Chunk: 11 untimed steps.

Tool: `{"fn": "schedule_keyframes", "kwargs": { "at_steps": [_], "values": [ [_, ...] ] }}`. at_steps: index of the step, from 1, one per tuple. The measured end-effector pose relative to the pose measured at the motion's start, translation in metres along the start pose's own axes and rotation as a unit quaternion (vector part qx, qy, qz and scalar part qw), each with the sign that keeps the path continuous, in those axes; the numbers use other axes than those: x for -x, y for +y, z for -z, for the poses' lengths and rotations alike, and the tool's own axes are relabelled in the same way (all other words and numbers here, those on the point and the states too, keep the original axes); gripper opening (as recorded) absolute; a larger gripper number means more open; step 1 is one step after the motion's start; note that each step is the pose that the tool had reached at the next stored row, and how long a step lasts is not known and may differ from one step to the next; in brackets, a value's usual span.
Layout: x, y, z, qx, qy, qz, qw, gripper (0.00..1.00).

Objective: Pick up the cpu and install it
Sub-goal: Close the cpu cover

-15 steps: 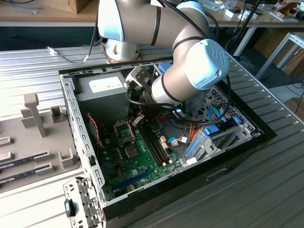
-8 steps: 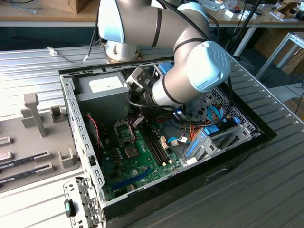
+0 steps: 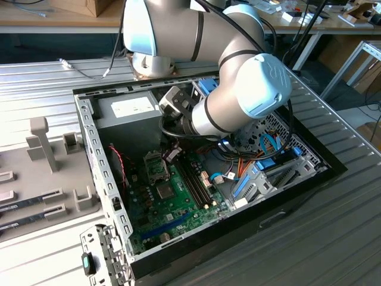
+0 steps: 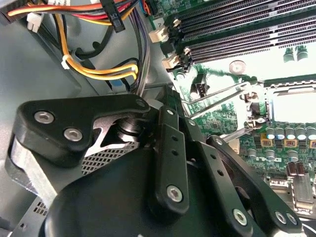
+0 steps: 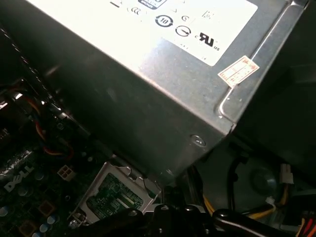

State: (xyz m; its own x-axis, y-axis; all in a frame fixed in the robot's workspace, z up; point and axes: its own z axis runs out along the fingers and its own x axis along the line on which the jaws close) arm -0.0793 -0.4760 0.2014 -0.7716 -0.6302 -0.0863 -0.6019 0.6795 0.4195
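Ribbed metal tabletop (image 3: 333, 226) runs under everything, with workbenches across the far side. On it lies an open black computer case (image 3: 89, 137), and my arm (image 3: 238, 77) reaches down into it from the far edge.

The piece I match to the cpu (image 3: 164, 190) is a small flat square with a silver-grey top. It lies on the green motherboard (image 3: 178, 214), in the socket (image 3: 153, 167). I cannot make out a green rim against the board.

The socket is a square with its metal cover frame open on the far side. In the second wrist view its thin wire levers (image 4: 217, 96) stand clear of the frame, and its inside is washed out bright. In the first wrist view the frame shows green inside.

Inside the case, the grey power-supply box (image 3: 128, 110) fills the far corner on the exterior view's left. Long black memory slots (image 3: 196, 182) sit to the socket's right. Orange, yellow and red cables (image 4: 98, 69) and blue drive brackets (image 3: 262, 167) crowd the right end.

The claw (image 3: 174, 102) hangs by the power-supply box, on the far side of the socket. It is shut and holds nothing.

A grey fixture tray (image 3: 36, 149) sits outside the case on the exterior view's left.
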Motion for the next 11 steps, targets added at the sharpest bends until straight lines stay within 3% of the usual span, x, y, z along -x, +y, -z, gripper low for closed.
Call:
{"fn": "schedule_keyframes", "kwargs": {
  "at_steps": [6,11],
  "values": [
    [-0.0004,0.0033,0.0053,-0.0014,-0.0015,0.001,1.0,0.11],
    [-0.0022,0.0052,0.0059,-0.0023,-0.0025,0.001,0.99999,0.11]
  ]
}}
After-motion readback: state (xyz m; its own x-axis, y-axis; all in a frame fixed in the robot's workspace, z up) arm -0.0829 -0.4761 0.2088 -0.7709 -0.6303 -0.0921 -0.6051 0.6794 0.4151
